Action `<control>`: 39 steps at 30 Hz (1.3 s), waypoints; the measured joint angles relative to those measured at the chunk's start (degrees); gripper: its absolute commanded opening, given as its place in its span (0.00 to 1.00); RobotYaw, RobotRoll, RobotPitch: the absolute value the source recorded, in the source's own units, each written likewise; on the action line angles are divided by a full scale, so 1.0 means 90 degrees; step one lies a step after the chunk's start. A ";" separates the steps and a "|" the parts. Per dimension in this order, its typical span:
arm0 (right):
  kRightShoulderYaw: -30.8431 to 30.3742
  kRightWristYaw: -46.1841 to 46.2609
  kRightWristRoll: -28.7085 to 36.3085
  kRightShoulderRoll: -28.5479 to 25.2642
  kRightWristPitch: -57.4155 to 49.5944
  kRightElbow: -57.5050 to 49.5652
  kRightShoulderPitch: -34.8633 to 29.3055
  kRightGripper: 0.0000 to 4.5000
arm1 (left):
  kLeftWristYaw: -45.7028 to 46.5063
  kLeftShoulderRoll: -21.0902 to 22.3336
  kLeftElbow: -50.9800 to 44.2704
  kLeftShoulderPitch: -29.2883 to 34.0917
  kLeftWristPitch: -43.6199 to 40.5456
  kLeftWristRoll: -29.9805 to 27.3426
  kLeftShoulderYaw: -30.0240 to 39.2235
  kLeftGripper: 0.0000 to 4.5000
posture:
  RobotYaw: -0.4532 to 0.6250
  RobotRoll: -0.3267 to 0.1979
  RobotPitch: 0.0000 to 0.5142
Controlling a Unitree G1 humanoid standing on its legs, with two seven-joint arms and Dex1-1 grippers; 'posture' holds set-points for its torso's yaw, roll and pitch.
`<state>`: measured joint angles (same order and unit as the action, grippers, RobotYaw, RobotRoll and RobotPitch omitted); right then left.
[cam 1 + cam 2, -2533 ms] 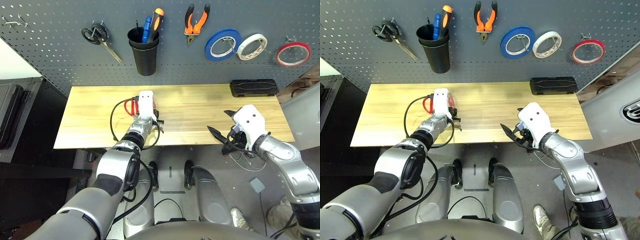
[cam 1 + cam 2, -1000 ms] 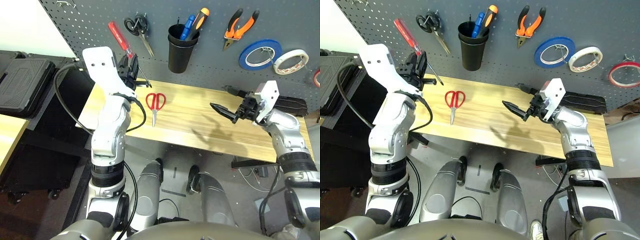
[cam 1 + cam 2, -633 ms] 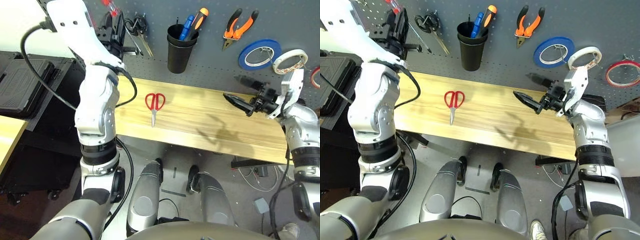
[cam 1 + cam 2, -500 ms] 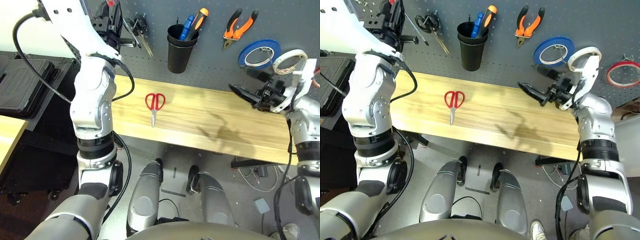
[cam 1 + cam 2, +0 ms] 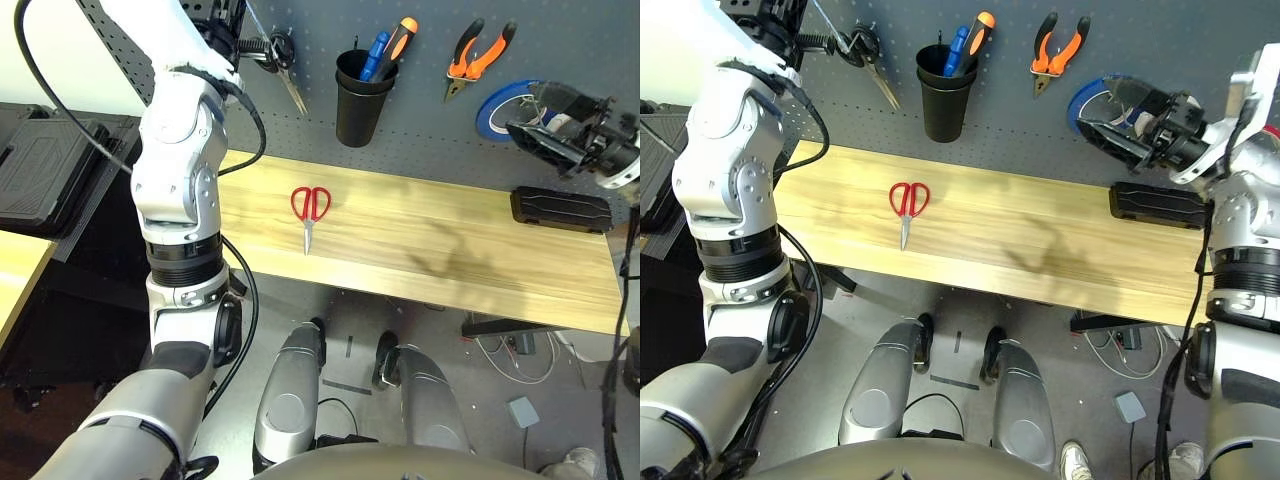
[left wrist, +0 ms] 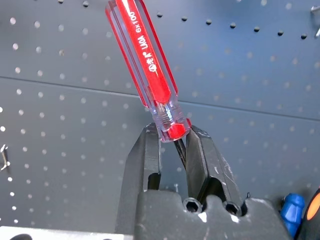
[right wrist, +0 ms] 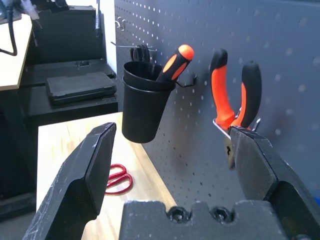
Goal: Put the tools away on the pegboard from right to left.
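The slim red-handled screwdriver [image 6: 150, 70] is clamped by the left gripper [image 6: 172, 145] at upper left; the right gripper [image 7: 175, 155] is spread wide, empty.

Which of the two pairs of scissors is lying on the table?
The red-handled scissors, flat on the wooden table; the black-handled scissors hang on the pegboard.
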<state>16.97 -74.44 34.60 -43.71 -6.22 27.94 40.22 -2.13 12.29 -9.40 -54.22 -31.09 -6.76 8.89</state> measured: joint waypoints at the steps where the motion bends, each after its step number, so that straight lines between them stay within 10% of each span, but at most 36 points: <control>1: 0.0000 -0.0030 -0.0002 -0.0021 0.0000 0.0050 0.0046 1.00 | 0.0000 -0.0024 0.0108 -0.0083 0.0032 -0.0001 -0.0003 0.15 | 0.57 0.62 0.35; 39: 0.0009 0.0360 0.0069 0.0314 -0.0203 -0.0722 -0.0302 1.00 | -0.0016 -0.0861 0.4393 -0.1185 0.2979 0.0526 -0.0761 0.15 | 0.51 0.62 0.37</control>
<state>17.05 -71.21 35.22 -40.89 -8.05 21.44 37.50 -2.27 4.55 30.14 -64.88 -4.28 -2.02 2.04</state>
